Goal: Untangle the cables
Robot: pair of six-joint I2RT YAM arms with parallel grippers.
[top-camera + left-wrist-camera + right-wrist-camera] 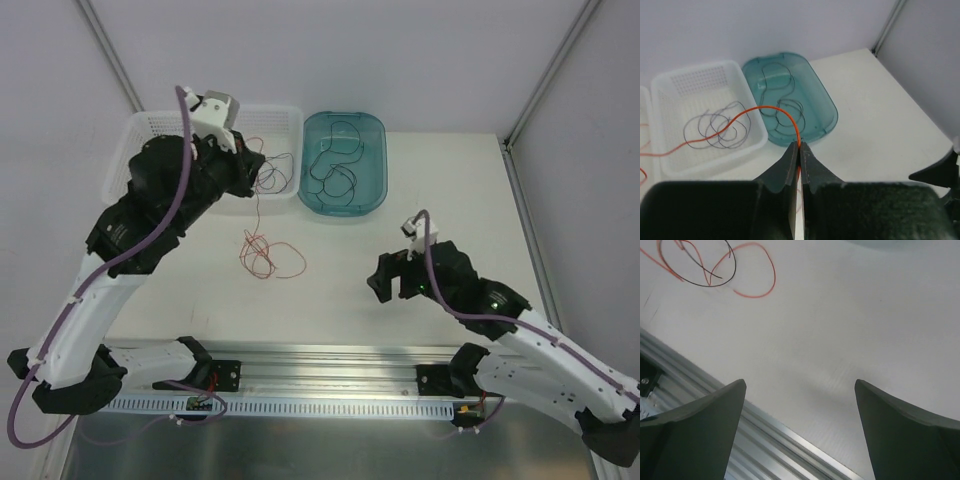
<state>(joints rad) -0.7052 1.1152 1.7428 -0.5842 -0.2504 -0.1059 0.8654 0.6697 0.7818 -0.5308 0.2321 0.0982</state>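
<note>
my left gripper (800,150) is pinched shut on a red-orange cable (762,107), held over the white basket (670,90) to pull it off the tangle (265,255) — my right gripper (800,387) hangs wide open, empty.

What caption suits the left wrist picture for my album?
Shut fingers pinch a red-orange wire; beyond, a white basket and teal tray each hold dark wire loops.
</note>
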